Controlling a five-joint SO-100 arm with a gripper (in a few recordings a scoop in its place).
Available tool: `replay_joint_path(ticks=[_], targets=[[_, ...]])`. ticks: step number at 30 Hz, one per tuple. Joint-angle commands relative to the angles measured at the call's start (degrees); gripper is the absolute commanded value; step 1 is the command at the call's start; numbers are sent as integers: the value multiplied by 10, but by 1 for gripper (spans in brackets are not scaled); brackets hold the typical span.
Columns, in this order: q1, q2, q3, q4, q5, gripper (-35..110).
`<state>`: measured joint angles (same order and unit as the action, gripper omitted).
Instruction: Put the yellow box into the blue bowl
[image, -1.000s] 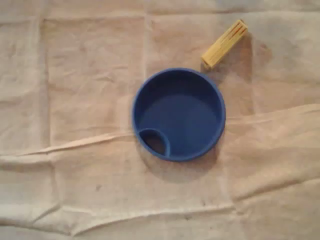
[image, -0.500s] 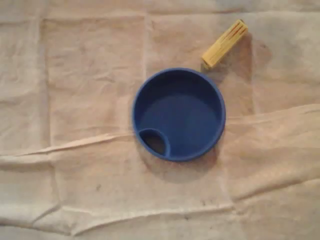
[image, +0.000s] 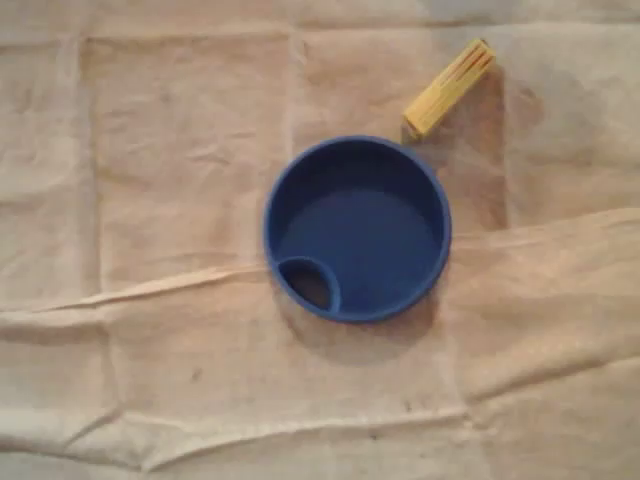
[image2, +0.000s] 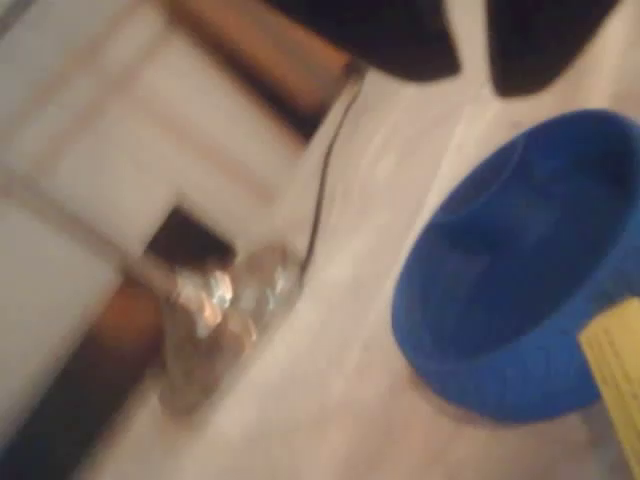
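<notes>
We see the yellow box (image: 449, 87) lying on the cloth-covered worktop (image: 150, 150), just beside the far right rim of the blue bowl (image: 368, 240). In the wrist view the hand (image2: 474, 78) is slightly spread, holding nothing.

Warm, dim light; wrist view badly blurred.
Overhead, the cloth (image: 180, 180) looks soft and evenly lit; bowl (image: 357, 228) and box (image: 449, 87) throw faint shadows toward lower right. The wrist view smears all over, with glare on a shiny thing (image2: 225, 310) at left.
</notes>
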<state>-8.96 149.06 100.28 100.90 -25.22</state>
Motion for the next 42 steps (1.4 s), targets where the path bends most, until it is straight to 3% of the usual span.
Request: replay_joint_path(ticks=[1, 20, 31, 42], targets=[[4, -88, -47, -2, -40, 0], [4, -281, -54, -2, -152, 1], [5, -286, -45, -2, -169, 27], [34, -304, -38, -11, -172, 29]])
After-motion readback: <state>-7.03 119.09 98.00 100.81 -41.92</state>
